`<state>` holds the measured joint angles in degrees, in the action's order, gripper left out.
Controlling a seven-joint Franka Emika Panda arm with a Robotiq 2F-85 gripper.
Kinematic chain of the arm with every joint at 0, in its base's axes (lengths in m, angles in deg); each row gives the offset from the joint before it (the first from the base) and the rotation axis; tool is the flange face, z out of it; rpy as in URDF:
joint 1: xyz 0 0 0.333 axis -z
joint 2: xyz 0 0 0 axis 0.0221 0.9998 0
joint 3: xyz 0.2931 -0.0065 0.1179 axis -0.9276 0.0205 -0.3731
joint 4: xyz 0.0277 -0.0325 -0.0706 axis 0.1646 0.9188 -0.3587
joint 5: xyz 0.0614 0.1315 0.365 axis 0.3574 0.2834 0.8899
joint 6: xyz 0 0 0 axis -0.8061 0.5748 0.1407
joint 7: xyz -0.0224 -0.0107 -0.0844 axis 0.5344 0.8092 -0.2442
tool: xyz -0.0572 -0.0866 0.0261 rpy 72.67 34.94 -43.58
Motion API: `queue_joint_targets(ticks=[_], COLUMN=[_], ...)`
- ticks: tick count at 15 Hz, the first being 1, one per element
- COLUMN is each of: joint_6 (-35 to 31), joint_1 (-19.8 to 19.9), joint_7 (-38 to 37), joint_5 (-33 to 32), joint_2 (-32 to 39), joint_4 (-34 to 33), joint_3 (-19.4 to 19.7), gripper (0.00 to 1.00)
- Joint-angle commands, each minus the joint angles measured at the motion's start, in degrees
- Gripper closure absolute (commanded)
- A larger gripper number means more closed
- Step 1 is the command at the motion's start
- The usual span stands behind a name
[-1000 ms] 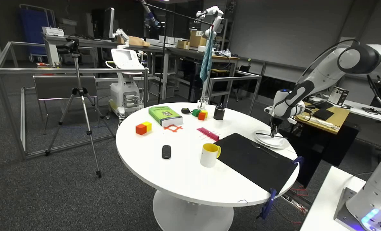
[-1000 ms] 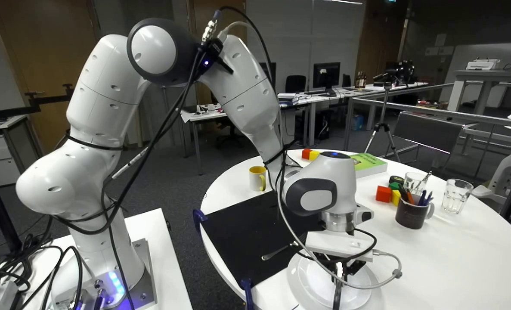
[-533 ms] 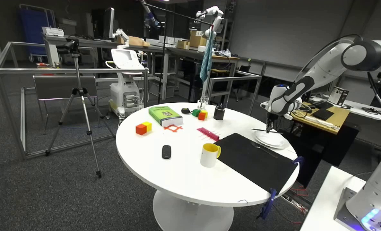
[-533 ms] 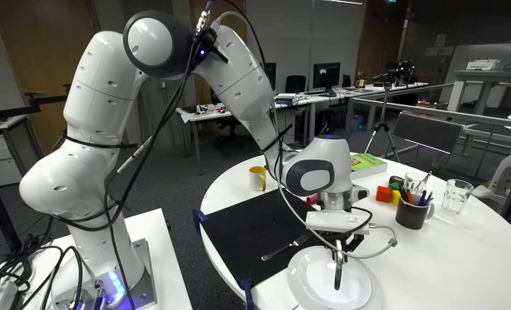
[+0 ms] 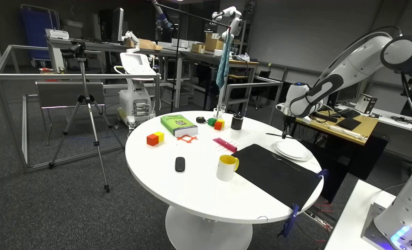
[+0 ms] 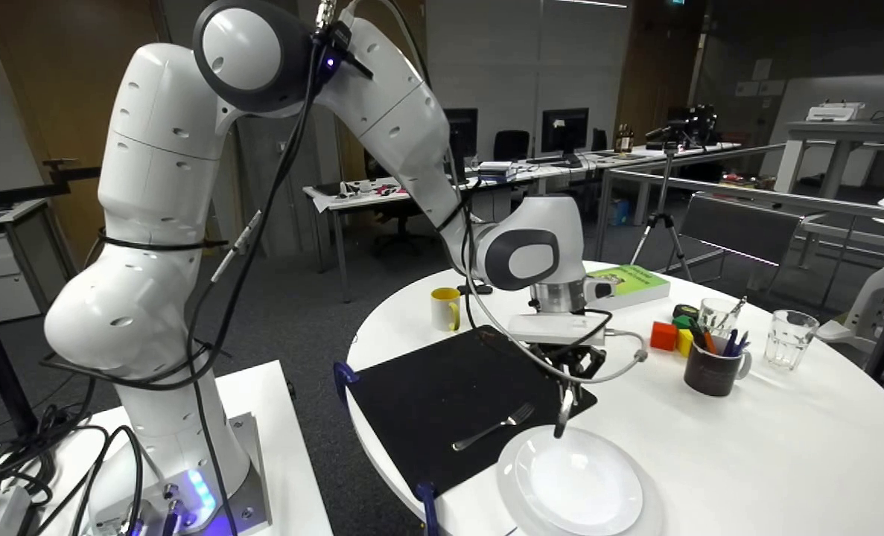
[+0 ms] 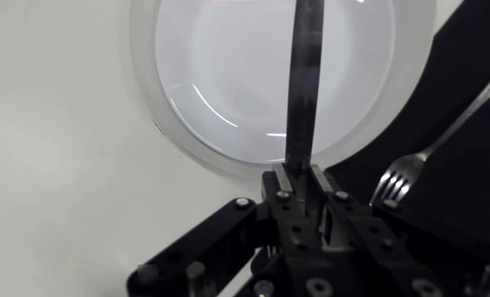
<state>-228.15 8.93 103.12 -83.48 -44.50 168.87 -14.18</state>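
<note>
One dark, knife-like utensil (image 7: 305,82) was pinched in my claw (image 7: 299,172), held aloft. Within the last second I had raised it from low over the stacked white plates (image 6: 579,484) toward their rim by the black mat (image 6: 434,402), evidently still in transit.

Wrist view: plate (image 7: 249,62) and held utensil (image 7: 304,82) cropped at top edge; 1 fork (image 7: 412,163) right of plate, handle cut off. In an exterior view, green book (image 5: 178,125) left of plate, print too small.
</note>
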Motion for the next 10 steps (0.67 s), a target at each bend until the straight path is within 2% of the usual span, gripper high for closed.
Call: queue_joint_targets(ticks=[1, 10], joint_6=[2.70, 7.75], joint_1=[-3.09, -11.03], joint_7=[-7.86, -29.52], joint_5=[-3.24, -10.33], joint_2=[-5.86, -12.70], joint_4=[4.60, 12.67], joint_3=[-0.22, -2.36], gripper=[0.96, 0.96])
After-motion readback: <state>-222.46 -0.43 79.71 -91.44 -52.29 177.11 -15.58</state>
